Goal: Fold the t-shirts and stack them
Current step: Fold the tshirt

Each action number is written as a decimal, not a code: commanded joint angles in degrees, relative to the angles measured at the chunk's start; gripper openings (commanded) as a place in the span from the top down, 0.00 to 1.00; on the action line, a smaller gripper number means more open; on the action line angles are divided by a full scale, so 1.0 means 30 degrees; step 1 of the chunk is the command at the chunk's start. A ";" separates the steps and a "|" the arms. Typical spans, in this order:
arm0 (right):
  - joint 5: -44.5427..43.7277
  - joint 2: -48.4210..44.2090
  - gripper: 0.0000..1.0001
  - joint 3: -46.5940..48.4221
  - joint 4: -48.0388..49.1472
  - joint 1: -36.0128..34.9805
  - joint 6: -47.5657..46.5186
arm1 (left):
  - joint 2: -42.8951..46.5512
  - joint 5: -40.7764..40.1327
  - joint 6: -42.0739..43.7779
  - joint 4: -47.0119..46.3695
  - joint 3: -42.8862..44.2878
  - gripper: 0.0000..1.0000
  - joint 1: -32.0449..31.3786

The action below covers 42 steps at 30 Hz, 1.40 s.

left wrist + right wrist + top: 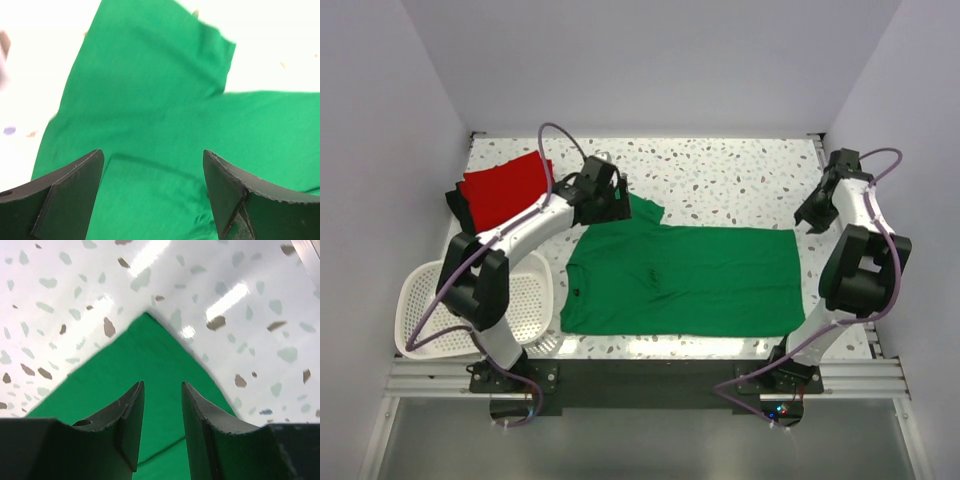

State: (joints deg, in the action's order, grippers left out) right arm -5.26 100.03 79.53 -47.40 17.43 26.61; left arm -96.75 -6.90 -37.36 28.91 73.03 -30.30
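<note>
Nearest us, the green t-shirt (690,280) lies partly folded on the worktop (740,170), its near side already turned in. That looks like the last one left. The right gripper (162,386), jaws slightly apart and empty, hovers over its far right corner. The left gripper (152,156), jaws wide, hangs above the far sleeve. Far left, the red t-shirt (505,185) sits folded atop the black t-shirt (453,203).

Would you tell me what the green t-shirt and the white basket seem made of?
Green t-shirt: soft matte cloth, likely cotton knit; it lies flat with faint creases. White basket: probably moulded plastic; its rigid walls are slotted.
</note>
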 commanded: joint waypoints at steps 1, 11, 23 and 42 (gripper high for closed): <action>0.0460 0.1136 0.61 0.1087 0.2348 0.0049 -0.0783 | -0.0882 0.0599 0.1263 -0.0846 0.2309 0.15 0.0199; 0.1195 0.4537 0.68 0.3022 0.2557 0.0078 -0.0696 | -0.2730 0.1595 0.1439 -0.1052 0.4043 0.15 0.0843; 0.0844 0.5007 0.68 0.1851 0.2879 0.0078 -0.1340 | -0.3346 0.2123 0.1234 -0.1168 0.4132 0.15 0.1283; 0.0873 0.6266 0.68 0.1528 0.3494 0.0078 -0.1898 | -0.3228 0.2211 0.1293 -0.1374 0.3692 0.15 0.1400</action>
State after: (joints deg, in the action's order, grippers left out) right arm -2.00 116.44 83.53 -38.94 17.43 22.02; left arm -106.98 -0.67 -34.68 27.00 83.15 -26.63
